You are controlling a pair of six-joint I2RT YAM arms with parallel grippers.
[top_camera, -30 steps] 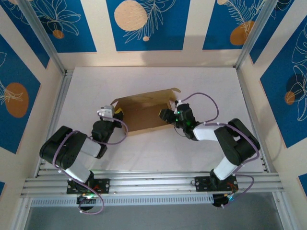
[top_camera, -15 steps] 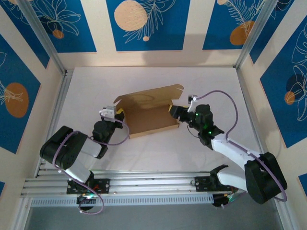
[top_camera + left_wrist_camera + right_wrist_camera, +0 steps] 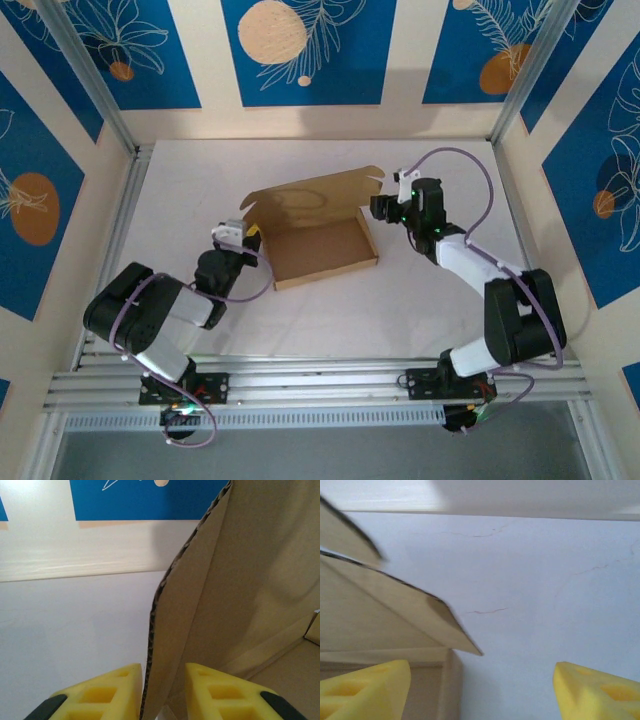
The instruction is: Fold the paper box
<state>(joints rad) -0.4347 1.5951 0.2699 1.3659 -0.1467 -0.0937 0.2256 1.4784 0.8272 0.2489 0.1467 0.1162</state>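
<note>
The plain brown cardboard paper box (image 3: 320,248) lies about midway on the white surface (image 3: 200,180), between the two arms. It is a shallow rectangular tray with its open side facing up. Its long axis runs left to right across the surface, slightly skewed, so the right end sits a little farther from the arm bases than the left end. A broad rear panel with a small tab at its right tip rises along the far long side. The low front wall faces the arms.

The left end effector (image 3: 250,235) is at the box's left end. In the left wrist view, the left end effector (image 3: 162,680) is partly open and closing around an upright cardboard flap, whose corrugated edge runs up between the two yellow foam pads (image 3: 115,690). The pads do not press on both faces of the flap. The tray floor shows at the lower right of that view.

The right end effector (image 3: 382,207) is just beside the box's far right corner. From its wrist camera, the right end effector (image 3: 482,680) is released, with its yellow pads (image 3: 600,692) spread wide apart. Bare white surface lies between them. The box's corner wall and a slanted flap sit by the left pad, but whether they touch it cannot be told.
</note>
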